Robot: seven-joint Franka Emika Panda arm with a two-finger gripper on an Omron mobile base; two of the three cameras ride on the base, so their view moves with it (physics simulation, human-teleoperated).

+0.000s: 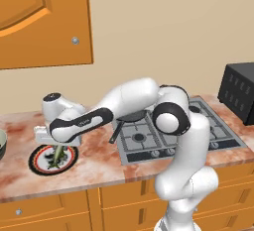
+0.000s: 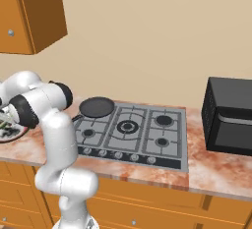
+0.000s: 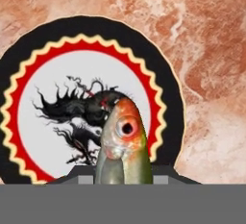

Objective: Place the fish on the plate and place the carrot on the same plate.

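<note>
Task is in its first half. The claw (image 1: 59, 148) is pinched on the fish (image 3: 123, 143), which hangs head-down from it directly over the plate (image 3: 166, 91). In the hand view the fish's head lies over the white centre, just below the claw. Whether the fish already touches the plate cannot be judged from the left base view; it appears just clear. Release is outstanding. The carrot is unplaced: the plate on the worktop (image 1: 99, 155) carries no orange stick.
</note>
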